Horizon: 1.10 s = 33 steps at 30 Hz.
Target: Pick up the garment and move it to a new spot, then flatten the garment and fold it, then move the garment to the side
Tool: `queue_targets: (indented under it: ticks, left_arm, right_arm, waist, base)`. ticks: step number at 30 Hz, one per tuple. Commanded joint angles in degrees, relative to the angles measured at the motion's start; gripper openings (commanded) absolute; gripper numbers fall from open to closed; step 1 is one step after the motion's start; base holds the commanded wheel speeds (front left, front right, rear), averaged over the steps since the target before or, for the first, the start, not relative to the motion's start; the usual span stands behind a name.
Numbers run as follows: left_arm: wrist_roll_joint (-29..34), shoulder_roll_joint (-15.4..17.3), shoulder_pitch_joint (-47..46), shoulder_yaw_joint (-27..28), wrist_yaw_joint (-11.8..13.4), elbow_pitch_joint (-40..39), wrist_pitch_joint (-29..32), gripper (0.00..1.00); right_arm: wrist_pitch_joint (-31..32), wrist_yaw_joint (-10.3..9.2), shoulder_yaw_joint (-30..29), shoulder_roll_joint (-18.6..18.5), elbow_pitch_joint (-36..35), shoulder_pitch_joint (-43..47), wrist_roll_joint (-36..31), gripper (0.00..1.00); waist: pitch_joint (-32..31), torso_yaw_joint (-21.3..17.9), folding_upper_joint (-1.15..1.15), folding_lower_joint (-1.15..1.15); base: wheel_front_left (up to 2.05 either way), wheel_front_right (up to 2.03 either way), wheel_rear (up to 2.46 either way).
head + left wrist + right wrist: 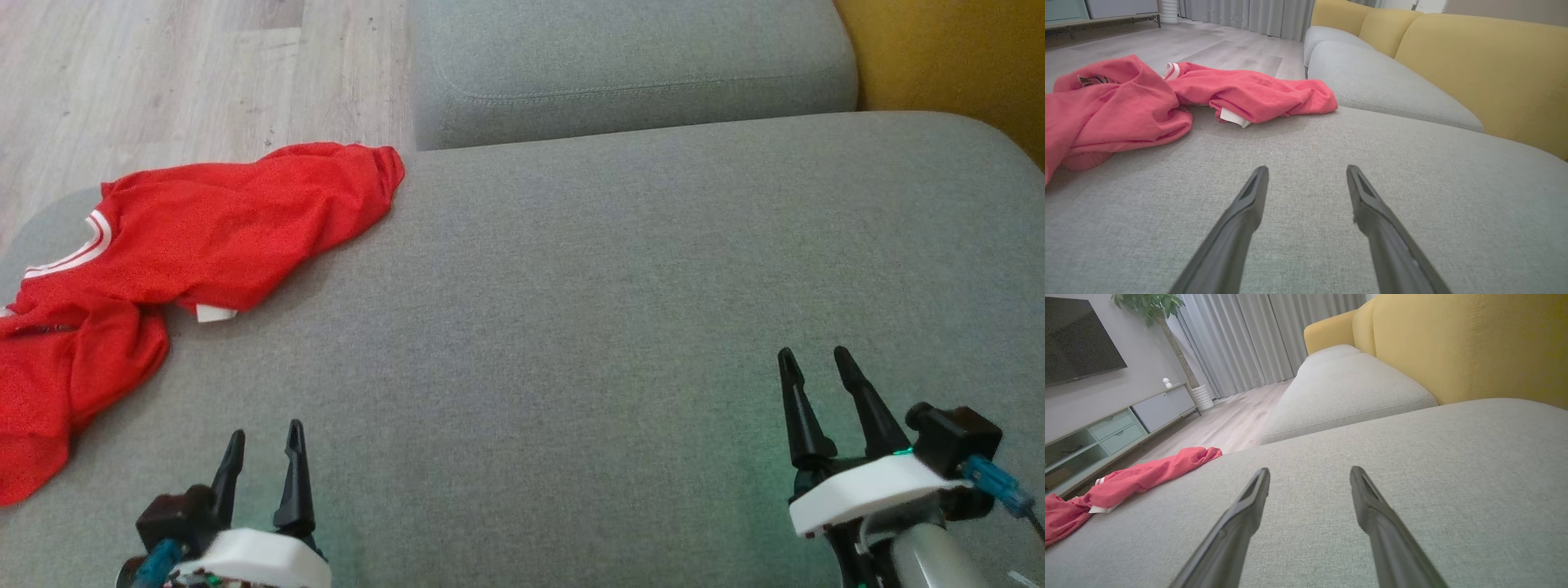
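Note:
The garment [204, 233], a red mesh jersey with striped red-and-white trim and a white sleeve edge, lies crumpled at the far left of the grey sofa seat [588, 310], its lower part lying on the seat and running out of the picture at the left. From the left wrist the garment [1143, 102] is ahead and to the left; in the right wrist view the garment [1135, 479] is far off at the left. My left gripper [263, 445] [1306, 173] stands open over bare cushion, below and right of the cloth. My right gripper [815, 363] [1309, 475] is open too, far to the right, nothing between its fingers.
A second grey seat cushion [629, 65] adjoins the far side, with the yellow backrest [947, 57] on the right. Wooden floor [163, 73] lies beyond the left edge. A TV cabinet [1118, 424] and curtains [1249, 339] stand across the room.

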Motion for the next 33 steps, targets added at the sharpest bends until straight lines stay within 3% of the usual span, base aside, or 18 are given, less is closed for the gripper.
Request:
queue_targets:
  ticks: [1,19,33]
  left_arm:
    - [1.99,1.37,-2.69,1.42,0.37,-0.92,-1.15,1.0]
    - [9.6,1.38,-1.59,3.41,1.48,1.14,-4.01,1.0]
    - [9.11,0.49,-2.21,5.92,-0.46,5.62,-5.33,1.0]
  right_arm:
    - [-1.11,-0.03,0.96,-0.64,-1.43,-2.41,-1.81,1.0]
    - [-3.98,-0.04,1.57,-0.35,1.03,-2.51,-6.99,1.0]
    - [-5.3,-0.04,2.23,-0.47,3.67,-2.85,-6.56,1.0]
  waist:
    - [0.02,-0.07,0.0,0.0]
    - [-0.07,0.09,0.0,0.0]
    - [-0.41,0.05,0.0,0.0]
  base:
    - [0.0,0.0,0.0]
    - [0.0,0.0,0.0]
    - [0.0,0.0,0.0]
